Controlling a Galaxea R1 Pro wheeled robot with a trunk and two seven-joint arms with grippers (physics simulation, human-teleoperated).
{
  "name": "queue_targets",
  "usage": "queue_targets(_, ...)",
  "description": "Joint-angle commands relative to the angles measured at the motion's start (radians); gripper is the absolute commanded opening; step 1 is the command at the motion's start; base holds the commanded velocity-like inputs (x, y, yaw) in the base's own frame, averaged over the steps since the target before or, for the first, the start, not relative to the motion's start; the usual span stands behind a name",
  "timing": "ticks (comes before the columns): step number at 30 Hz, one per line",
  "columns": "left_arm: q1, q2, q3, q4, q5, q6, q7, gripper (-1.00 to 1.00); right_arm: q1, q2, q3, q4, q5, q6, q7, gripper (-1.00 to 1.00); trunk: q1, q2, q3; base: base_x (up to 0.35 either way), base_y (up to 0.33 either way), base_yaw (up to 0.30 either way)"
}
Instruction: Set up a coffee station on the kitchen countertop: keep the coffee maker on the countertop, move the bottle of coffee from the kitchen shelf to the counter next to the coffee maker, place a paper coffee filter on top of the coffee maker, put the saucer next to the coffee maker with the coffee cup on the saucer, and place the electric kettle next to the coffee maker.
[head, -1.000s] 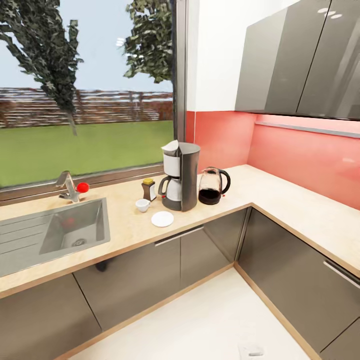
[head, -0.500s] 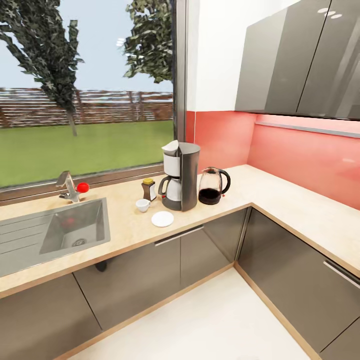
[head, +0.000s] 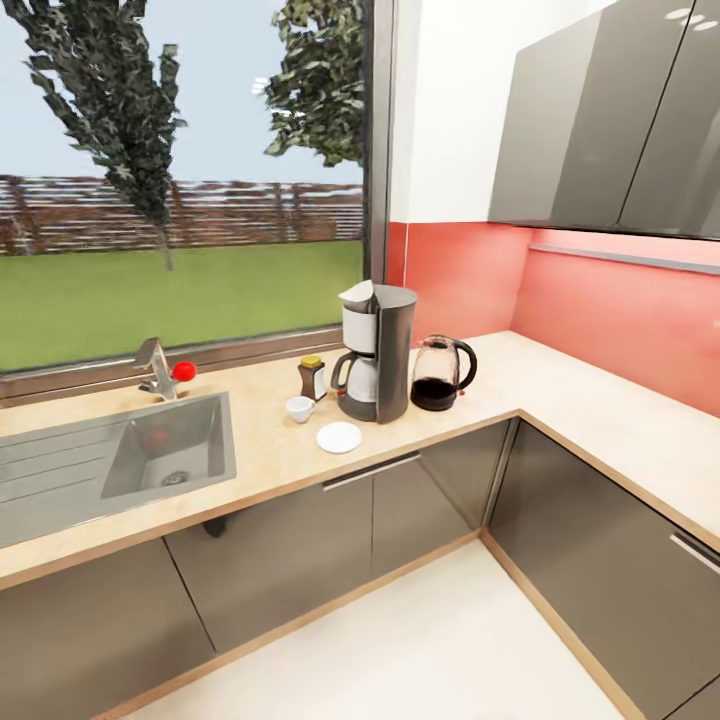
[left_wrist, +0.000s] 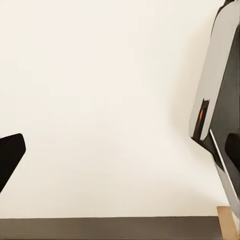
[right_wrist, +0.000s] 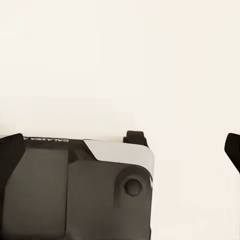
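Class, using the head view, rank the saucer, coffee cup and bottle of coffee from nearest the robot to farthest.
1. saucer, by the countertop's front edge.
2. coffee cup, just behind it.
3. bottle of coffee, nearest the window.

On the worktop (head: 560, 390): one coffee maker (head: 385, 355), one paper filter (head: 357, 294) on its top, one kettle (head: 441, 373), one coffee jar (head: 312, 377), one cup (head: 299, 408), one saucer (head: 339, 437). Six loose items in all. One sink (head: 165, 455) with one tap (head: 157, 367), carrying one red knob (head: 183, 371). One window (head: 180, 180); two trees (head: 110, 90) outside. One long handle (head: 372, 471) on the cabinet front below the coffee maker.
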Motion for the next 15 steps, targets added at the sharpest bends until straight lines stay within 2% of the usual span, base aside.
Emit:
queue_targets(1,0.0,-0.002,0.006,-0.003,0.003,-0.003,0.0,1.0,0.0,0.0,0.007,-0.002,-0.003,0.007,-0.003,1.0,0.001,-0.002,-0.002,0.0,0.0,0.262)
queue_targets(12,0.0,-0.013,0.008,-0.039,0.003,-0.002,-0.001,1.0,0.0,-0.002,0.007,-0.002,-0.003,0.007,-0.004,1.0,0.001,-0.002,-0.002,0.0,-0.002,0.273)
queue_targets(15,0.0,-0.018,0.007,-0.039,0.002,-0.003,-0.001,1.0,0.0,-0.002,0.007,-0.002,-0.003,0.007,-0.004,1.0,0.001,-0.002,-0.002,0.0,-0.114,0.276)
